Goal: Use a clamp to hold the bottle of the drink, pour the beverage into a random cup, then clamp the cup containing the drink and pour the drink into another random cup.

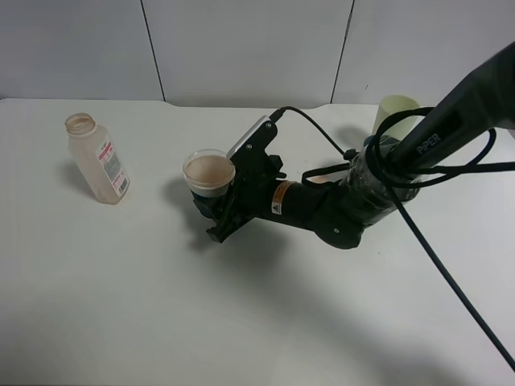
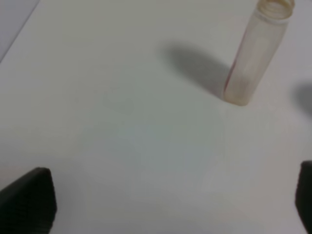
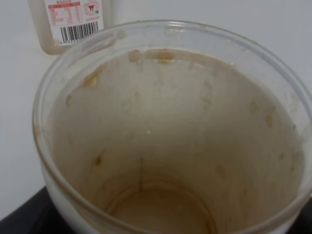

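We have the right gripper clenched around the cup at frame centre, beverage poured out, so we should set it down, open and withdraw.

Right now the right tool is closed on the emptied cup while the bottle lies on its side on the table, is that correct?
Not quite: the bottle stands upright on the table, neck up and uncapped, as the exterior high view shows. The rest holds: the right tool is closed on the emptied cup.
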You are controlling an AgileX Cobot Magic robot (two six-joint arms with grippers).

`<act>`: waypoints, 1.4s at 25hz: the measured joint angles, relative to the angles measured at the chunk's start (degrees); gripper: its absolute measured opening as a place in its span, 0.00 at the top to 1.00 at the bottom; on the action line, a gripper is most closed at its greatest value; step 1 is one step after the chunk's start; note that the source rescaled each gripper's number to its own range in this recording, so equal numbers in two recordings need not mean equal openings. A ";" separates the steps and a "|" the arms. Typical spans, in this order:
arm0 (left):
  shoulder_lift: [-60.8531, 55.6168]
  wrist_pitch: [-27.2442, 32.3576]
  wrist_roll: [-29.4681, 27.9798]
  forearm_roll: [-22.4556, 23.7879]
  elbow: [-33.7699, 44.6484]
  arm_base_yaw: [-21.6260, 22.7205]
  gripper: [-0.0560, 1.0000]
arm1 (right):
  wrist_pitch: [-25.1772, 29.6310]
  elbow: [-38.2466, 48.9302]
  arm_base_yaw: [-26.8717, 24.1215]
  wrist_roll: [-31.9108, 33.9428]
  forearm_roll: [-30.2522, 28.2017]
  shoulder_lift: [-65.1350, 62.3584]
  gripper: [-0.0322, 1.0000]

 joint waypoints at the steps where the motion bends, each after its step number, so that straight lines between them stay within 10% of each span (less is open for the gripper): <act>1: 0.00 0.00 0.00 0.00 0.00 0.00 0.00 | 0.00 0.00 0.00 0.00 0.00 0.10 0.97; 7: 0.00 0.00 0.00 0.00 0.00 0.00 0.00 | 0.00 0.00 0.00 0.05 -0.02 0.10 0.92; 11: 0.00 0.00 0.00 0.00 0.00 0.00 0.00 | -0.46 0.00 0.00 0.05 -0.02 0.10 0.37; 14: 0.00 0.00 0.00 0.00 0.00 0.00 0.00 | -1.33 0.00 0.00 0.05 0.03 0.10 0.17; 22: 0.00 0.00 0.00 0.00 0.00 0.00 0.00 | 2.01 0.05 0.00 1.59 0.03 -2.97 0.12; 35: 0.00 0.05 0.00 0.00 0.00 0.00 0.00 | 30.31 0.19 0.00 1.36 6.59 -31.70 0.11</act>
